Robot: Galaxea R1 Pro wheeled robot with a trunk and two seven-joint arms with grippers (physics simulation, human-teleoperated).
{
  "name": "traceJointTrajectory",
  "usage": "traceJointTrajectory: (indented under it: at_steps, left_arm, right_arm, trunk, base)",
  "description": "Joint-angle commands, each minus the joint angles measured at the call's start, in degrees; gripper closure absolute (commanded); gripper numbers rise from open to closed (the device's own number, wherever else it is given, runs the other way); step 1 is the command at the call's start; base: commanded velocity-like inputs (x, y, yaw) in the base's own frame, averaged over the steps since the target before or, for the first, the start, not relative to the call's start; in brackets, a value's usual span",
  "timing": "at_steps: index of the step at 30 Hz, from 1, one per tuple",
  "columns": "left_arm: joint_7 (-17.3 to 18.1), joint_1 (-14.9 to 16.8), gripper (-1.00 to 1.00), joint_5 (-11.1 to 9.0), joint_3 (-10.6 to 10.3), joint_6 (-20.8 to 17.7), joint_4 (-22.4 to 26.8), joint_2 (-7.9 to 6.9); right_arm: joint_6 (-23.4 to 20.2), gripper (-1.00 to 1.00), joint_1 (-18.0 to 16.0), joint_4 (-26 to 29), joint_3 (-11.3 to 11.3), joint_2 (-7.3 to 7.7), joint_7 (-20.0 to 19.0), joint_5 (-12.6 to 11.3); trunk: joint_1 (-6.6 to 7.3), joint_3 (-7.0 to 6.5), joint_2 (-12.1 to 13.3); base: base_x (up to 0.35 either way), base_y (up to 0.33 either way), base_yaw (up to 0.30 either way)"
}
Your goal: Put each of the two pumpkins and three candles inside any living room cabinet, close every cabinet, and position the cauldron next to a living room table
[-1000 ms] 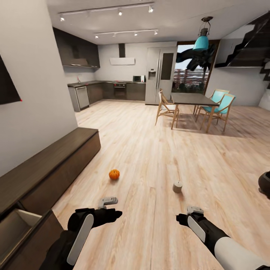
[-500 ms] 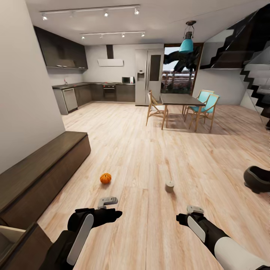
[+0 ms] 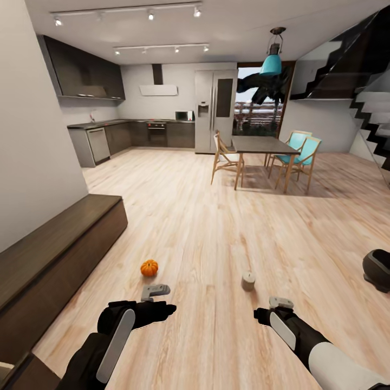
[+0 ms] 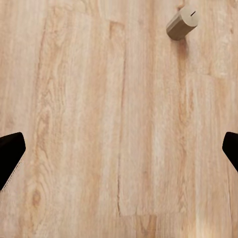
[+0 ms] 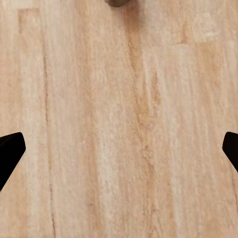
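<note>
Approach phase: both grippers, left (image 3: 155, 292) & right (image 3: 281, 302), spread wide w/ nothing held above plank floor (image 3: 216, 227); small pumpkin (image 3: 149, 267) & candle (image 3: 248, 281) ahead, cauldron (image 3: 377, 269) at right; next, judged: lower onto one.

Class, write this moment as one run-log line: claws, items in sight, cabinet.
left claw open, empty | right claw open, empty | pumpkin and candle on floor | cauldron at right | cabinet at left
</note>
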State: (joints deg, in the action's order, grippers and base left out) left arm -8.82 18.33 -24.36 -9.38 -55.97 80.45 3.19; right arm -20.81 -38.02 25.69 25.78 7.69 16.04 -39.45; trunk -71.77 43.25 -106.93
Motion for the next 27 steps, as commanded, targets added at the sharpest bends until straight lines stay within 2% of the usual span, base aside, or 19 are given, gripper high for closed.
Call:
traceJointTrajectory:
  at_steps: [1,12,27]
  left_arm:
    - [-0.6,0.0,-1.00,-0.6,0.0,-0.2,0.1,0.01]
    - [-0.6,0.0,-1.00,-0.6,0.0,-0.2,0.1,-0.02]
    - [-0.6,0.0,-1.00,-0.6,0.0,-0.2,0.0,0.06]
  right_arm:
    - [-0.2,-1.00,0.0,0.2,0.5,0.07,0.5,-0.5]
    - [0.5,-1.00,0.0,0.1,0.5,0.05,0.4,-0.5]
    - [0.1,-1.00,0.0,0.2,0.5,-0.01,0.9,-0.6]
  trunk:
    - [-0.03,0.06,0.0]
    - [-0.03,-0.21,0.0]
    - [-0.03,-0.22,0.0]
  base:
    - [0.331,0.000,-0.006]
    - [0.322,0.089,-0.161]
    - [0.155,0.128,-0.011]
